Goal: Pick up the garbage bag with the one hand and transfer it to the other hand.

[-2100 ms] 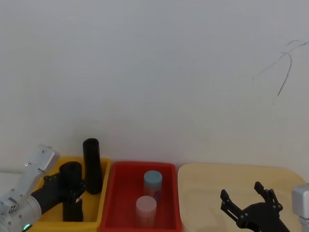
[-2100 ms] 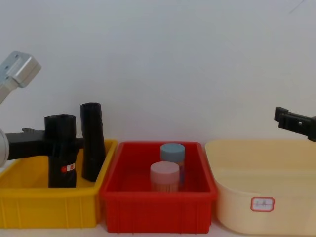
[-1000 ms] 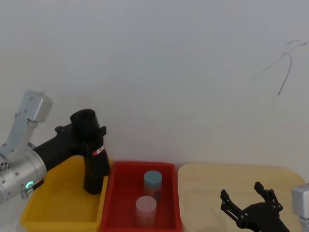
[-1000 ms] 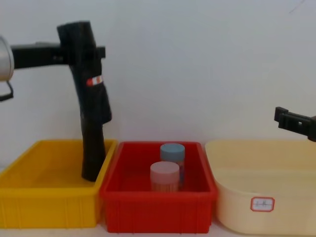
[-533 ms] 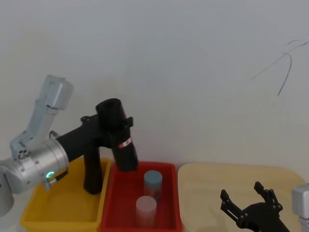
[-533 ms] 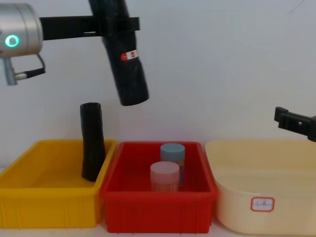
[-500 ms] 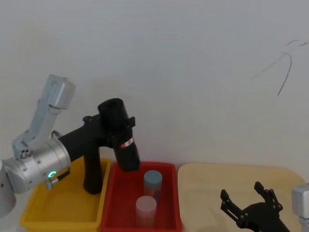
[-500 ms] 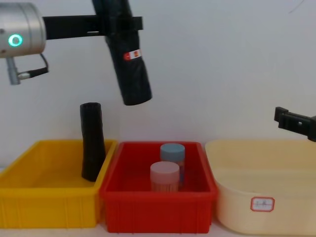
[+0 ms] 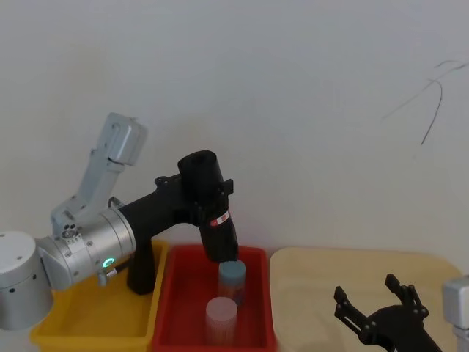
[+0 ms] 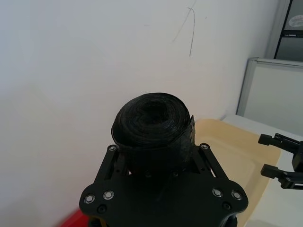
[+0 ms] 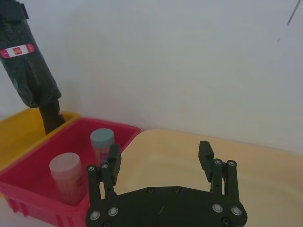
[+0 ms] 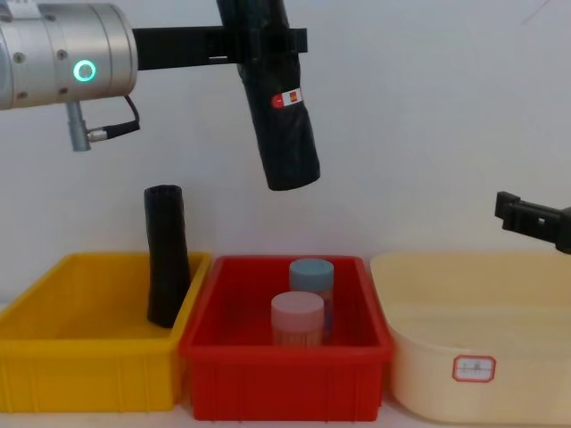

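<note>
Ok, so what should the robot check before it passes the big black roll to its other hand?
1. Left gripper shut on the garbage bag: ok.
2. Bag hanging clear above the blue-lidded jar in the red bin: ok.
3. Right gripper open to receive: ok.
4. Right gripper near the bag: not ok, it sits apart over the beige tub.
5. Bare length of bag below the left gripper to grab: ok.
6. Grip tight enough not to slip: cannot tell.

a plain white wall (image 9: 278, 81) bears thin dark scratch lines (image 9: 439, 103), with a grey partition (image 10: 270, 94) off to one side.
</note>
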You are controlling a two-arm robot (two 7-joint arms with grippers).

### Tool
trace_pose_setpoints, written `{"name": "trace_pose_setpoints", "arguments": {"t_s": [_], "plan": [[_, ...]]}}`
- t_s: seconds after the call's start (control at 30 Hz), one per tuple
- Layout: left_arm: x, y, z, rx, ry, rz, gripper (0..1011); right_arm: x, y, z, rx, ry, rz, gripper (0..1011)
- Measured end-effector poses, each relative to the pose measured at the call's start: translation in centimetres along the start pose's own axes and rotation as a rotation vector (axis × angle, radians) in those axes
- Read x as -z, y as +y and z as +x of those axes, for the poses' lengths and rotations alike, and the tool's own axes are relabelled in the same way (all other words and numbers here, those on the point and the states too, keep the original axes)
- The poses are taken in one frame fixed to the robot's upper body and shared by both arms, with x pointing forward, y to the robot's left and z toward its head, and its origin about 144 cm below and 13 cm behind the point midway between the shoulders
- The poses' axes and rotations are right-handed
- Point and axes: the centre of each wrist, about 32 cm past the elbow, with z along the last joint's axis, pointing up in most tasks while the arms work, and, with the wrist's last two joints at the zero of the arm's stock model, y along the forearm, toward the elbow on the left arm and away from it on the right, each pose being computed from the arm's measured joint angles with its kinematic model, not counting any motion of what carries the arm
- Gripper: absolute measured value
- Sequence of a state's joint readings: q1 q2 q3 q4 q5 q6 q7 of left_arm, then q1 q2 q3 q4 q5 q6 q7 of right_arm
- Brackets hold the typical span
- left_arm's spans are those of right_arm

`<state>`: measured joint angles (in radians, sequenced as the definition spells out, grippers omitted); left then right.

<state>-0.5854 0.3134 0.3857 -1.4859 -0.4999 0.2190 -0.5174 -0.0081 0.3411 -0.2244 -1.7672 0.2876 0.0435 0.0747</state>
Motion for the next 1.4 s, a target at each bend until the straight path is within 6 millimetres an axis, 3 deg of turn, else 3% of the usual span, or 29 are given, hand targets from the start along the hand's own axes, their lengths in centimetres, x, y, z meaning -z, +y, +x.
{"name": "trace_pose_setpoints", "arguments": {"t_s": [0.73, 1.4], "plan": [[0.0, -0.9, -0.5, 0.019, 0.001, 0.001, 442, -3.7, 2.1, 2.0, -0.228, -0.064, -0.082, 1000], [0.0, -1.1, -0.6, 0.022, 0.001, 0.001, 442, -7.6, 7.6, 1.8, -0.462, -0.114, -0.141, 1000]]}}
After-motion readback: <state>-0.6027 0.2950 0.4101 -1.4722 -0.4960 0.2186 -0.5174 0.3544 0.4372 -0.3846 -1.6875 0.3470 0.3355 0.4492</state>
